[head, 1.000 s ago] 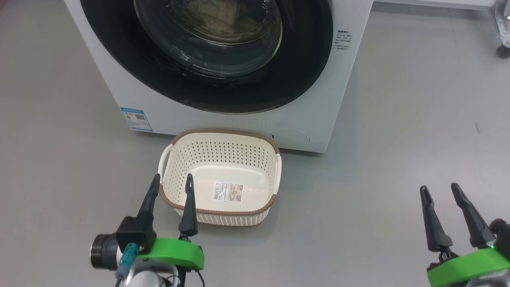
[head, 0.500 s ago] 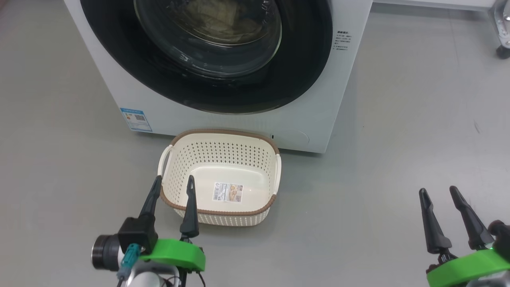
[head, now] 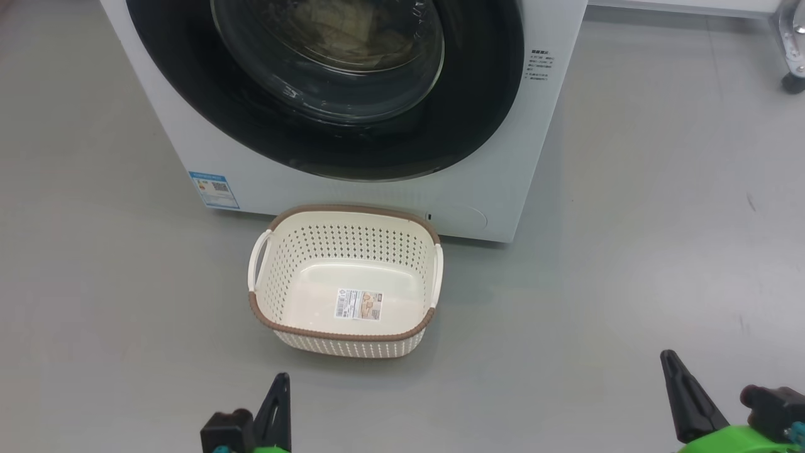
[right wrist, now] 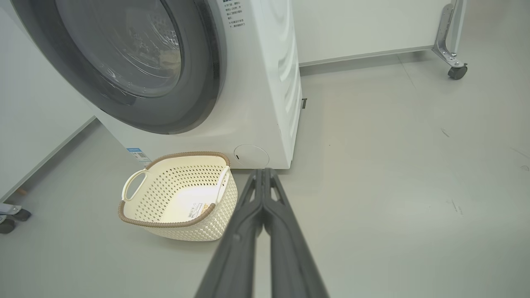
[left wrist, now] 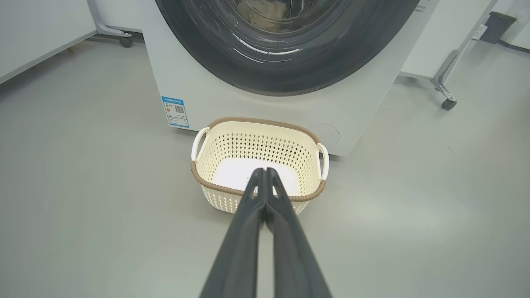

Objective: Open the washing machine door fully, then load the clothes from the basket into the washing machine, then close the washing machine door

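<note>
Apparently the washing machine door (head: 327, 82) sits shut over the clothes (head: 339, 31) inside; the basket (head: 343, 209) stands empty on the floor, just on its near side. The left gripper (left wrist: 263, 174) and right gripper (right wrist: 263, 174) are pinched closed, holding nothing; any pull-back should steer clear of the basket.

White washing machine (head: 314, 195) across the top of the frame, its washing machine door (head: 484, 94) glossy black around clear glass, and the clothes (head: 339, 31) behind it read a dull yellow. Small blue label (head: 215, 189) at the lower left of the white front. Below, the basket (head: 344, 345): cream, rows of little holes over its sides, brown rim, white handles, printed sticker (head: 358, 304) on the bottom. Floor (head: 660, 251) plain pale grey. Both the left gripper (left wrist: 263, 170) and the right gripper (right wrist: 262, 170) dark grey.
</note>
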{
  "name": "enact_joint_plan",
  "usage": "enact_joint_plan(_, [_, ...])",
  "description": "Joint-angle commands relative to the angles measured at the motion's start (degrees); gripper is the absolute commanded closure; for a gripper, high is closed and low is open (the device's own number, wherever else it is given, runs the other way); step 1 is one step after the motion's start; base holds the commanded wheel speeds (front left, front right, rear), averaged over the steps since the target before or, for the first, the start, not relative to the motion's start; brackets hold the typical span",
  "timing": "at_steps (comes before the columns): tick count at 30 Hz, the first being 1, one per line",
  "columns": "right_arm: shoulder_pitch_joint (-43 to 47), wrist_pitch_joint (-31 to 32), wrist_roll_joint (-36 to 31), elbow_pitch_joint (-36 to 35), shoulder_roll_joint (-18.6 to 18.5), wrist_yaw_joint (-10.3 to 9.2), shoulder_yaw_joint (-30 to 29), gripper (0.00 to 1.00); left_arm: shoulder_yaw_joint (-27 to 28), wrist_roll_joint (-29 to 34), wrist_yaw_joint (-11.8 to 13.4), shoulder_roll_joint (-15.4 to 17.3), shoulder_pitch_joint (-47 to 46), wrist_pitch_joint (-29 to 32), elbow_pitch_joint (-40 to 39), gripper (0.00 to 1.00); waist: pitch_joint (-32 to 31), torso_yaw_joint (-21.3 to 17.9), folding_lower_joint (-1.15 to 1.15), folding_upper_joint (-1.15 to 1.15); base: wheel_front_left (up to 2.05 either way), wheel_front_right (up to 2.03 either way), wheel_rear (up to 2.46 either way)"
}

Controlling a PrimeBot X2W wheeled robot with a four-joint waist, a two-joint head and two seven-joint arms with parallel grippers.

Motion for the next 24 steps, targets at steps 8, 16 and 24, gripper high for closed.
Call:
enact_joint_plan(8, [-2.0,1.0,6.4,-1.2,-0.5,-0.02,0.2,1.0,2.1,-6.0,-0.9,0.3,-2.5,1.1,-2.3,1.0,-0.2,-0.4,0.0,0.0,0.0,0.0,0.0])
enact_joint_plan(16, [-3.1,1.7,11.7,-0.7,-0.8,-0.03,0.5,1.0,3.6,-11.2,-1.5,0.5,-2.7,2.2,-2.6,1.0,-0.5,-0.9,0.0,0.0,0.0,0.0,0.0])
enact_joint_plan(24, [-4.0,2.4,16.4,-0.2,-1.0,-0.05,0.8,1.0,4.9,-15.8,-2.0,0.6,-2.7,3.2,-3.0,1.0,-0.7,-1.3,0.0,0.0,0.0,0.0,0.0])
